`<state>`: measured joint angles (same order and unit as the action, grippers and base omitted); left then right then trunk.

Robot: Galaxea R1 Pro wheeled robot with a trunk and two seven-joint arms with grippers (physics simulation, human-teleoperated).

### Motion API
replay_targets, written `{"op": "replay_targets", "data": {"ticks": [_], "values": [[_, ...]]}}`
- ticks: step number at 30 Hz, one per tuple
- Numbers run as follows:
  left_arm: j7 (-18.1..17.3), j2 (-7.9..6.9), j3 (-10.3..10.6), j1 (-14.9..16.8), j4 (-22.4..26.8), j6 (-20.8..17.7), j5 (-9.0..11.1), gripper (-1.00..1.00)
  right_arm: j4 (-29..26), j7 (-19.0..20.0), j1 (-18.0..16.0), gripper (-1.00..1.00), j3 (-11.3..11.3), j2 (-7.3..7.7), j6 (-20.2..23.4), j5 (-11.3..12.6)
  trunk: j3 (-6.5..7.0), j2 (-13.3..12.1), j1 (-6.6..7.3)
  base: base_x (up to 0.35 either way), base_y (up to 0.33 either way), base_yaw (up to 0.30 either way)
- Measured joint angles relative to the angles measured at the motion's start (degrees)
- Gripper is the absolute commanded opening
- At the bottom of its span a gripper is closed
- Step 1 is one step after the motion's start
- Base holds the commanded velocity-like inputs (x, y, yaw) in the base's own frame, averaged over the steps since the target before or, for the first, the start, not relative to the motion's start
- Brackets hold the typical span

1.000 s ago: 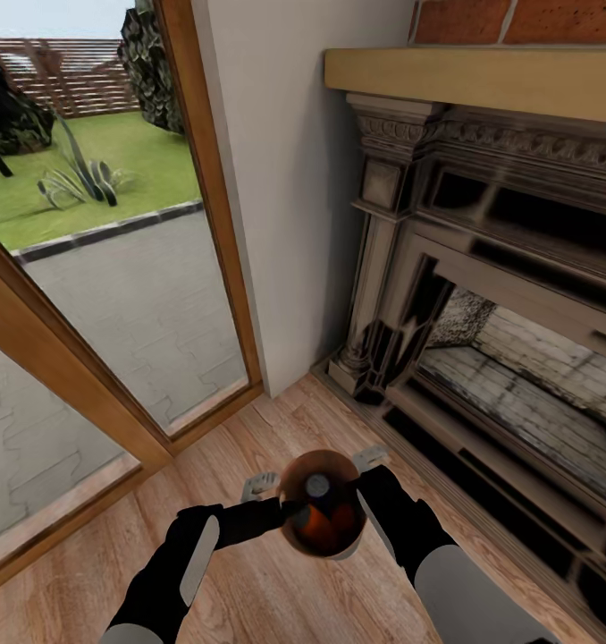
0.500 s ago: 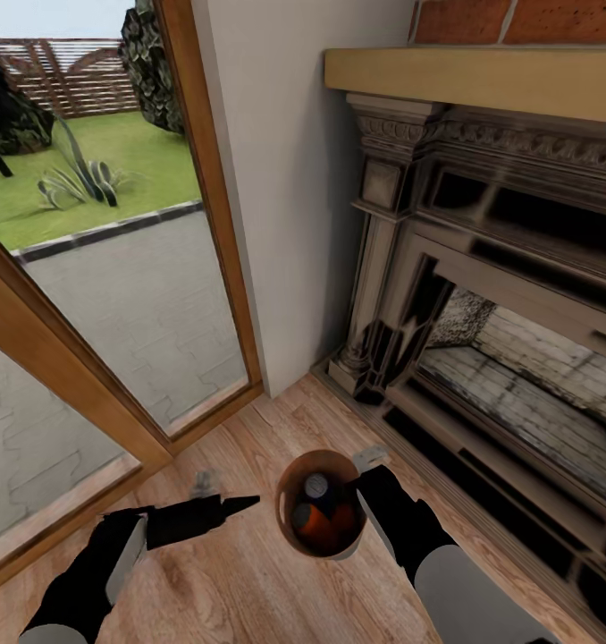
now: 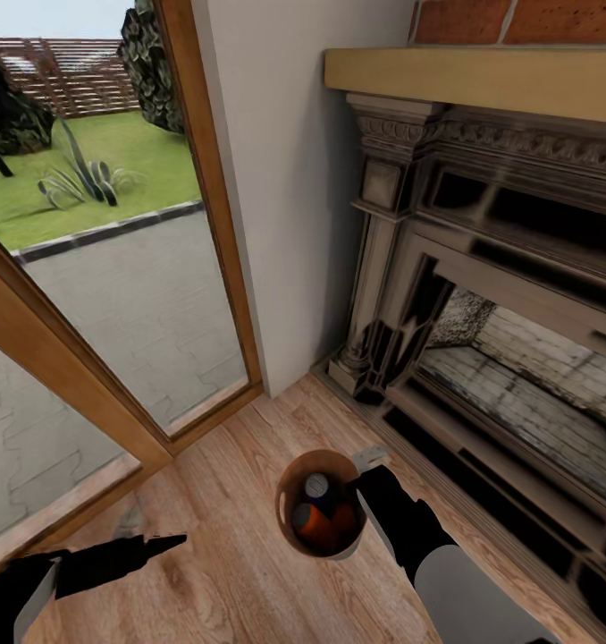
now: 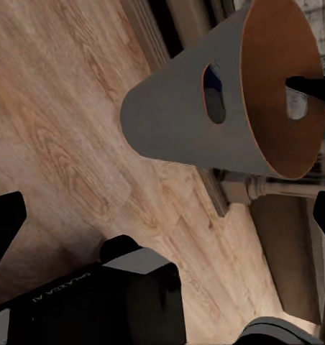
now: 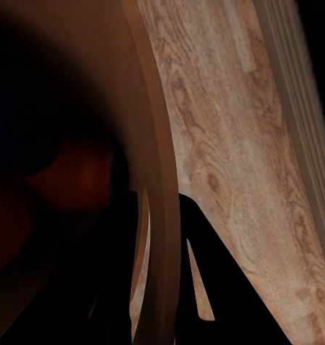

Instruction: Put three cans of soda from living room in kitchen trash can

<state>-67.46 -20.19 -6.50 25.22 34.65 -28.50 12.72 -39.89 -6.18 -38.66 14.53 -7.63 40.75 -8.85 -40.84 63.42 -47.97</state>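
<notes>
The brown tash can (image 3: 286, 501) hangs just in front of me over the wood floor, and my right gripper (image 3: 364, 478) is shut on its right rim. Inside it lie the cans of soda: a dark blue one with a silvery top (image 3: 317, 486) and orange ones (image 3: 325, 528). The left wrist view has the bin (image 4: 184, 122) from the side, with blue showing through its handle hole (image 4: 214, 93). My left gripper (image 3: 155, 539) is open and empty, low at the left, well apart from the bin. The right wrist view looks along the bin's rim (image 5: 159, 215).
The dark carved fireplace (image 3: 517, 295) with its brick hearth stands close on the right. A white wall corner (image 3: 285, 224) is straight ahead. Wood-framed glass doors (image 3: 115, 295) to the garden run along the left. Light wood floor (image 3: 231, 572) lies underneath.
My left gripper has let go of the bin and swung away to the lower left. The right gripper still holds the rim, and the bin has stayed in place.
</notes>
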Motion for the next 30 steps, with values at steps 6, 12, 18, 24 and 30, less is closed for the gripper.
{"op": "replay_targets", "data": {"ticks": [6,12,18,24,30], "values": [[7.59,-0.34,0.06,-0.01,-9.90,8.18,-0.10,1.00,0.00,0.02,0.00,-1.00,0.00,0.00,0.00,-0.03,0.00,0.00,0.00,0.000,0.000,0.000],[14.82,-0.37,0.10,0.00,-17.22,13.85,-0.09,1.00,-0.02,0.03,0.00,-1.00,0.00,0.00,0.00,-0.02,0.00,0.00,0.00,0.000,0.000,0.000],[15.30,-0.41,0.09,0.01,-18.45,14.30,-0.06,1.00,-0.08,0.03,0.00,-1.00,0.00,0.00,0.00,-0.01,0.00,0.00,0.00,0.000,0.000,0.000],[15.24,-0.43,0.14,0.01,-18.51,14.34,-0.06,1.00,-0.09,0.07,0.00,-1.00,0.00,0.00,-0.03,-0.02,0.00,0.00,0.00,0.000,0.000,0.000],[13.32,-0.53,0.16,0.01,-18.54,14.45,-0.05,1.00,-0.09,0.50,0.00,-1.00,0.00,0.08,-0.18,-0.07,0.00,0.00,0.00,0.000,0.000,0.000]]}}
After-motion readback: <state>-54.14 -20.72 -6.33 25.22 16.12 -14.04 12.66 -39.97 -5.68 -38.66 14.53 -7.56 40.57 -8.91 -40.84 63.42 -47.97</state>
